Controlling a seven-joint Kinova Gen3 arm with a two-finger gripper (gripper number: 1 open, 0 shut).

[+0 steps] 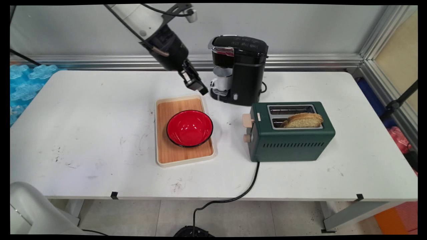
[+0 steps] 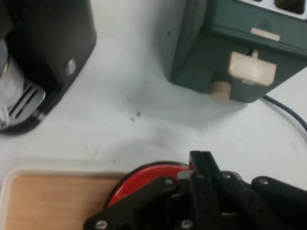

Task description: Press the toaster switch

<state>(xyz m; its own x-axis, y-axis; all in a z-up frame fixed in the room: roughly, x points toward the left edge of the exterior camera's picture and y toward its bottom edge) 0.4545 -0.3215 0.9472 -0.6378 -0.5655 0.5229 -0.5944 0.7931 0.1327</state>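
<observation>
My gripper (image 1: 200,88) hangs above the far end of a wooden tray (image 1: 166,106), just left of a black coffee machine (image 1: 241,70). Its fingers are shut together and hold nothing. A red bowl (image 1: 189,128) sits on the tray below and in front of the gripper. In the hand view the gripper (image 2: 201,157) rises over the red bowl (image 2: 144,178) and the tray (image 2: 53,199), with the coffee machine (image 2: 48,43) at upper left. A white cup (image 1: 223,82) stands under the machine's spout.
A green toaster (image 1: 290,138) stands right of the tray, with a bread slice (image 1: 304,120) in its near slot and a beige lever (image 1: 247,120) on its left end. Its black cord (image 1: 248,186) runs off the table's front edge. The toaster (image 2: 240,43) appears at upper right in the hand view.
</observation>
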